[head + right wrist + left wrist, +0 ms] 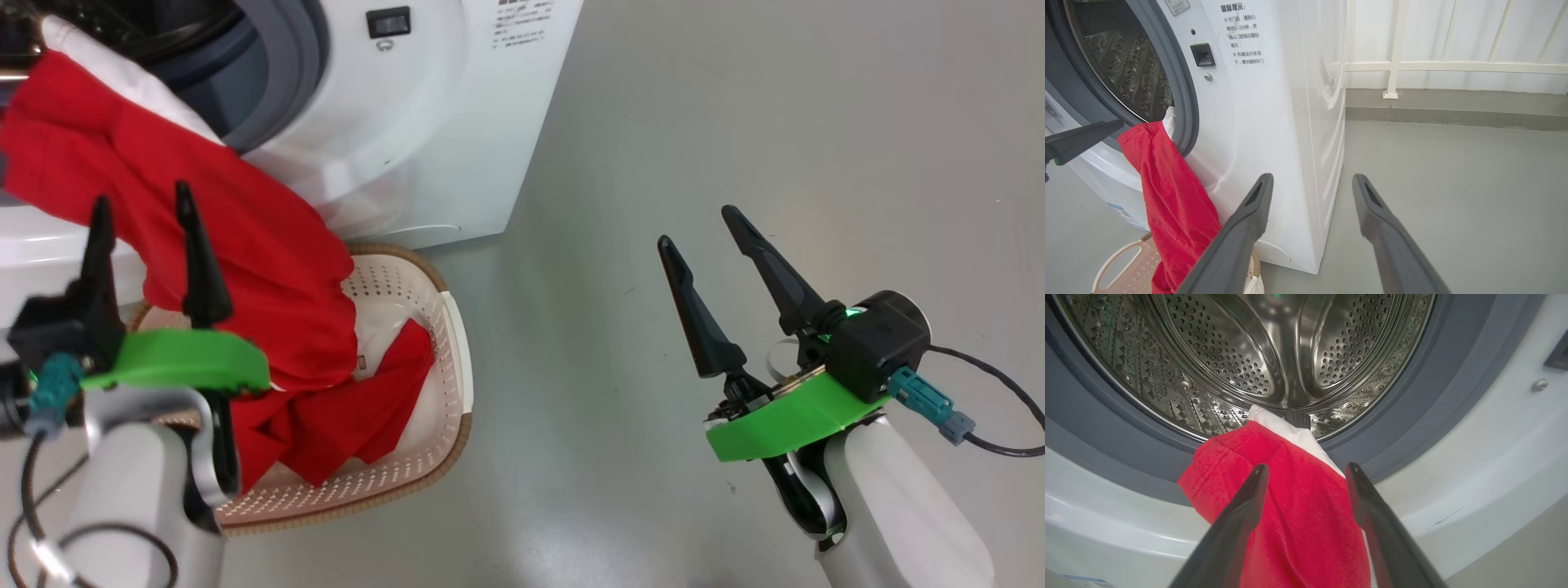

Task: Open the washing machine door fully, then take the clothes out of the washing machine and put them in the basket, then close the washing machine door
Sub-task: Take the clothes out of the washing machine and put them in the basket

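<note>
Bright red soft fabric clothes (245, 245) trail from white front-loading washing machine (424, 122) into cream perforated plastic basket (457, 343).
Left pincer (141, 193) spread wide before the cloth, grasping nothing; right pincer (695, 224) likewise released, well apart over grey floor (735, 122).

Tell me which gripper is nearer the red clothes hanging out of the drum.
Left. The left gripper sits close in front of the clothes, fingers pointing at them; the right gripper hangs over the floor, well away beyond the basket.
</note>
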